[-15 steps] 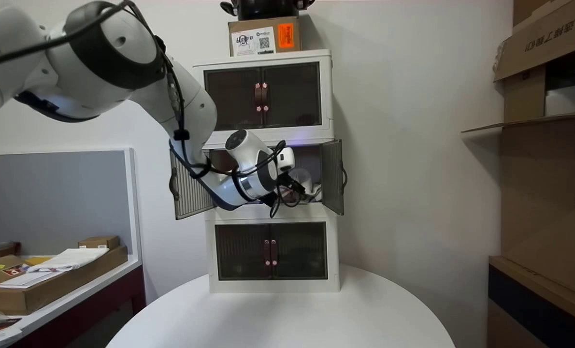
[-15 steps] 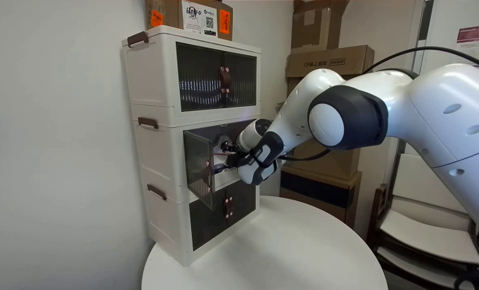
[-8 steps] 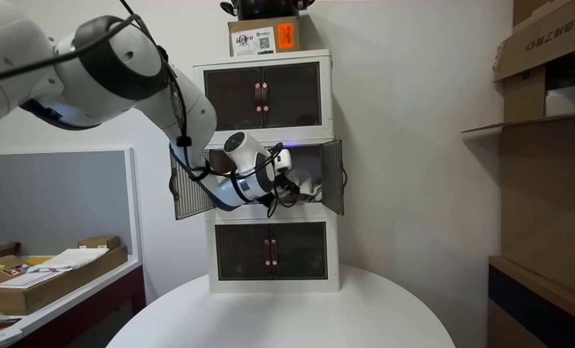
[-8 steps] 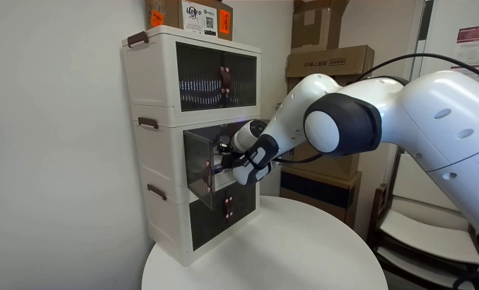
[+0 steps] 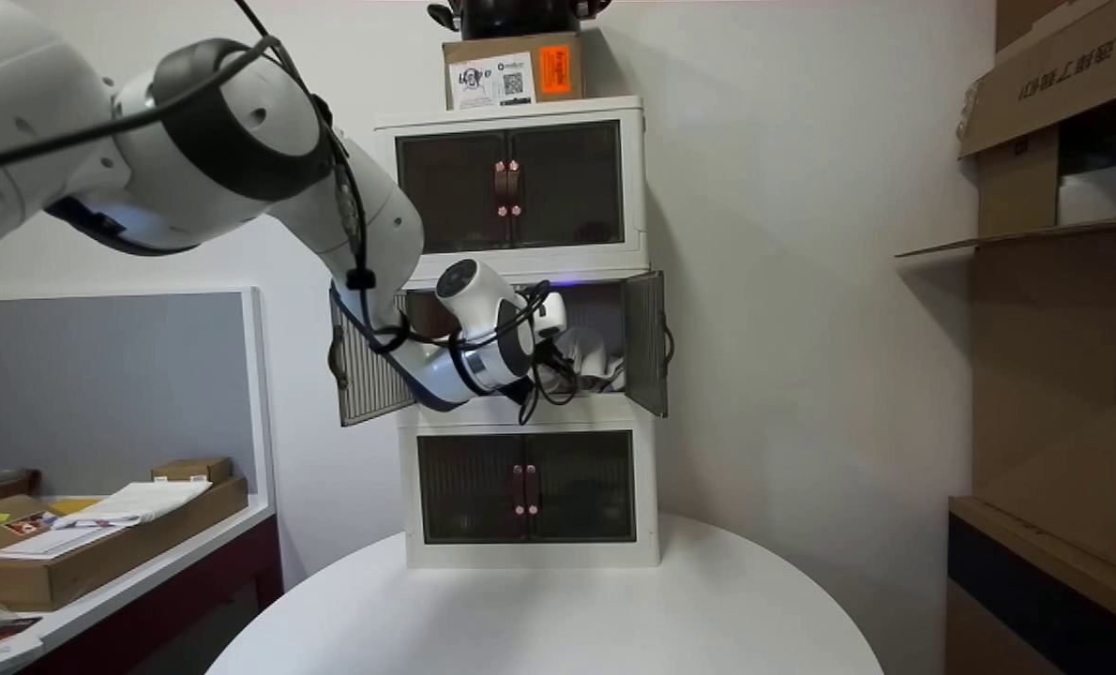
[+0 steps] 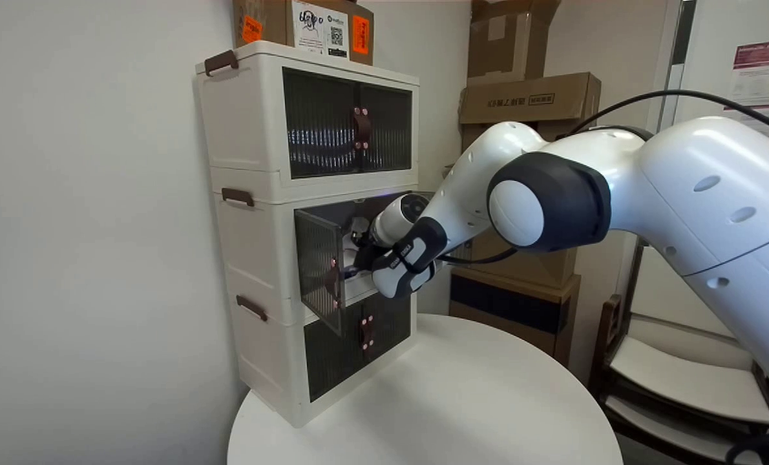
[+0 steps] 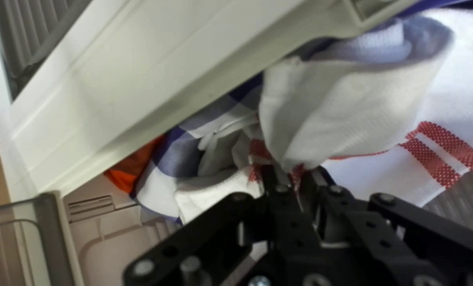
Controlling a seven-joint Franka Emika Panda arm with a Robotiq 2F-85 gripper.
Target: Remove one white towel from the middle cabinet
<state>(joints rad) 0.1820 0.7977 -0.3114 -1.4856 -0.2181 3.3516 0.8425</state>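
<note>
A white towel with red checked stripes [image 7: 351, 107] lies crumpled inside the middle cabinet [image 6: 250, 250], as seen in the wrist view. My gripper [image 7: 295, 174] has its fingers down in the cloth, pinching a fold with a bit of red stripe between the tips. White cloth bulges up over the fingertips. In both exterior views the gripper [image 5: 550, 367] reaches into the cabinet's opening, and its tips are hard to make out there. Both doors of that cabinet stand swung out, one on each side of the arm.
Blue-and-white checked cloth [image 7: 173, 155] and an orange item [image 7: 135, 163] lie beside the towel. The cabinet's pale front edge [image 7: 141, 99] runs close to the gripper. The swung-out doors [image 5: 647, 342] flank the arm. A round white table [image 5: 558, 609] carries the stack.
My arm has sunk a little and the gripper has shifted slightly left in both exterior views. Its jaws have drawn together. The cabinet doors have not moved.
</note>
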